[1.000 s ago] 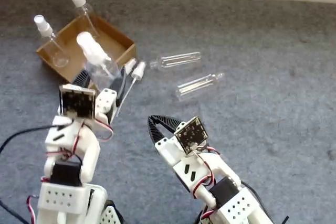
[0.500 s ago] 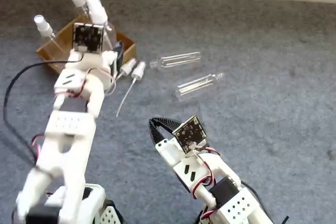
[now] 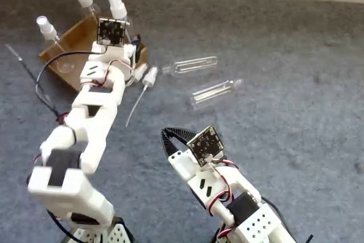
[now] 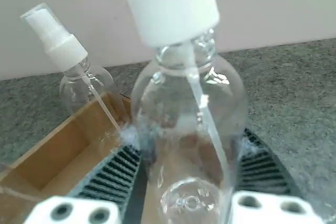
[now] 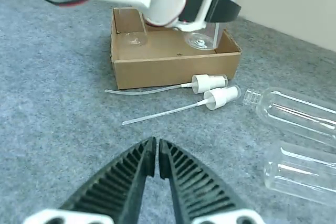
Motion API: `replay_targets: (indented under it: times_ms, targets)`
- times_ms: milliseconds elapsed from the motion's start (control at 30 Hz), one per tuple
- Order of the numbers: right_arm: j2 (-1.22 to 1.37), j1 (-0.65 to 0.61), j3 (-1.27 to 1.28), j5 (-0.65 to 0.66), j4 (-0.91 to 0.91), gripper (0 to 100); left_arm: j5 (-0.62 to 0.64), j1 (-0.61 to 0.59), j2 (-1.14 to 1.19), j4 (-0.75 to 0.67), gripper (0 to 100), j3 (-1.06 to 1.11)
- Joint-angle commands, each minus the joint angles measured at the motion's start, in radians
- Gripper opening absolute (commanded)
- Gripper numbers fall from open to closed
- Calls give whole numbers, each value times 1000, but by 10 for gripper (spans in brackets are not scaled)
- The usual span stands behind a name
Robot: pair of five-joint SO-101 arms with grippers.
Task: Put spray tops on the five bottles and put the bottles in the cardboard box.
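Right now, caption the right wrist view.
Shut right gripper over carpet, facing two loose spray tops, two capless bottles, the cardboard box.

You've got the cardboard box (image 3: 77, 41) open at the upper left of the high view. A first bottle (image 3: 50, 38), clear and capped, stands in its left corner, and a second bottle (image 3: 86, 1) stands at the far corner. The third bottle (image 4: 189, 129), capped and upright, is clamped in the left gripper (image 4: 184, 182) at the box's right corner. The upper bare bottle (image 3: 190, 65) and lower bare bottle (image 3: 215, 92) lie on their sides mid-frame. Two loose spray tops (image 3: 149, 76) lie just right of the box.
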Motion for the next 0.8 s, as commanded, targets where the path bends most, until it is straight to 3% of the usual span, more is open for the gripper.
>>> replay_targets:
  times_ms: [0, 400, 767]
  targets:
    - [-1, 16, 170, 9, 4, 12, 9, -30, 119, -43, 89, -193]
    - [-1, 16, 170, 9, 4, 12, 11, -58, 340, -54, 88, -354]
    - [1, 16, 170, 9, 5, 12, 11, -56, 458, -295, 88, -340]
